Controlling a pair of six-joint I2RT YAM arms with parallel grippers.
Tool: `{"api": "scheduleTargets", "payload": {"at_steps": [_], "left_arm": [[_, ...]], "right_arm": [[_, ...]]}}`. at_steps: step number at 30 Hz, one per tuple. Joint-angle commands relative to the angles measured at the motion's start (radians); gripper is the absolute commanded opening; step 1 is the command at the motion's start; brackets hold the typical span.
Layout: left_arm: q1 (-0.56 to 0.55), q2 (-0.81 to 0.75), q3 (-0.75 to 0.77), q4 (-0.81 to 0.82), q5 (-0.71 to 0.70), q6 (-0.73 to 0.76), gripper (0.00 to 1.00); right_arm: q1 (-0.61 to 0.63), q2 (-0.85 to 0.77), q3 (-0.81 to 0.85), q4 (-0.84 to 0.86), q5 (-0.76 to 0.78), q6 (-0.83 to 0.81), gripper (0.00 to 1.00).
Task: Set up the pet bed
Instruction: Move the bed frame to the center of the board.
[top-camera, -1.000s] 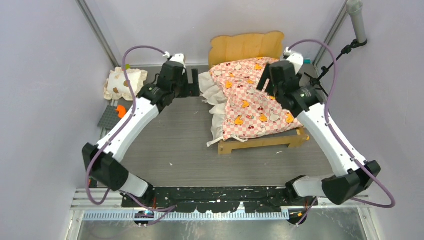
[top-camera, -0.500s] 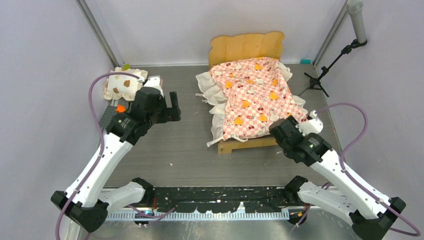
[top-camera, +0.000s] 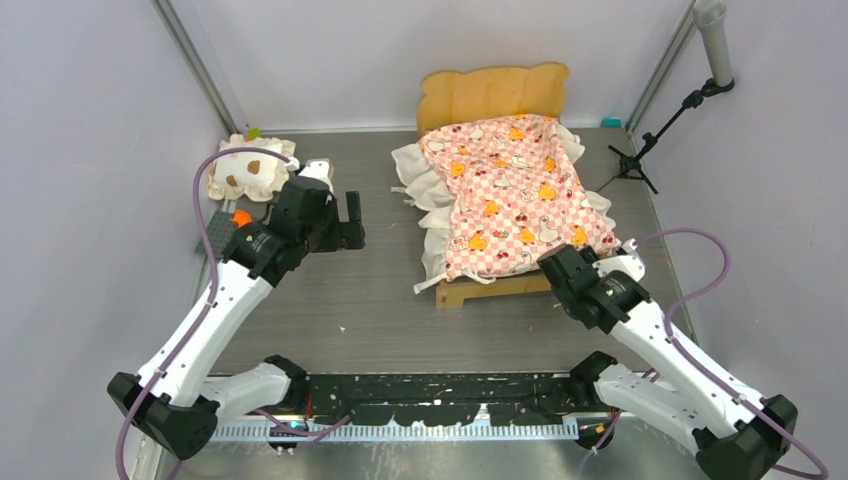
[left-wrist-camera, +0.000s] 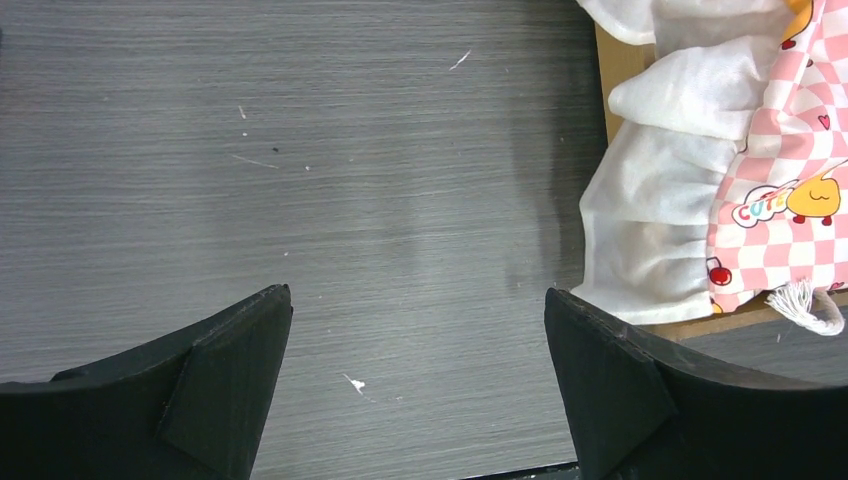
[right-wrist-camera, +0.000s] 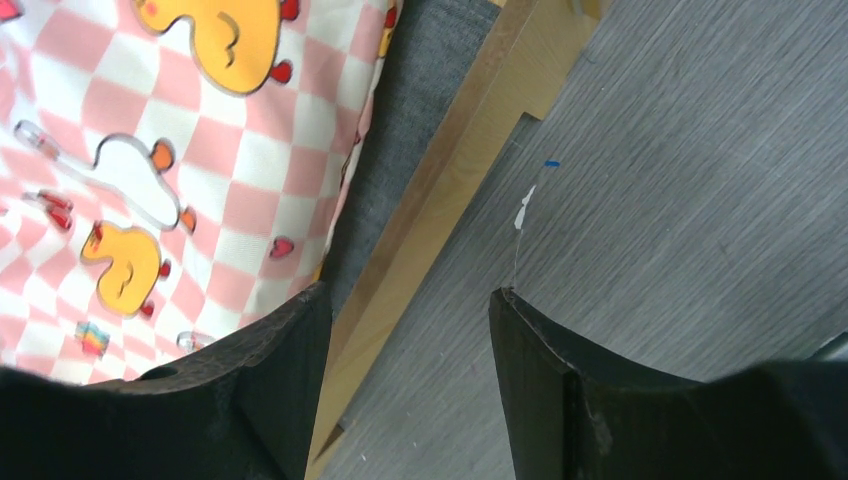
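While left pincer (left-wrist-camera: 417, 293) gapes wide left of the pet bed (top-camera: 505, 195), right pincer (right-wrist-camera: 408, 293) parted — empty — above its near corner.

Pet bed (top-camera: 505, 190) at rear, spotted pillow (top-camera: 243, 172) far left, left tool (top-camera: 352, 222) between them, right tool (top-camera: 556, 266) by bed's foot

Light-wood pet bed (top-camera: 508, 195) in pink-and-white checks (orange animals, cream ruffle); cream pillow (top-camera: 241, 172), brown spots.
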Motion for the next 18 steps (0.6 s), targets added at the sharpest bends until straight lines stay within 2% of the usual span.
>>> {"api": "scheduleTargets", "payload": {"at_steps": [1, 7, 18], "left_arm": [[0.001, -0.006, 0.009, -0.003, 0.015, 0.018, 1.00], [0.001, -0.001, 0.002, 0.003, 0.010, 0.019, 1.00], [0.001, 0.020, 0.006, 0.005, 0.012, 0.014, 1.00]], "right_arm": [[-0.112, 0.028, -0.032, 0.152, -0.086, -0.067, 0.63], [-0.235, 0.029, -0.083, 0.234, -0.182, -0.132, 0.61], [-0.302, 0.086, -0.134, 0.335, -0.246, -0.188, 0.61]]}}
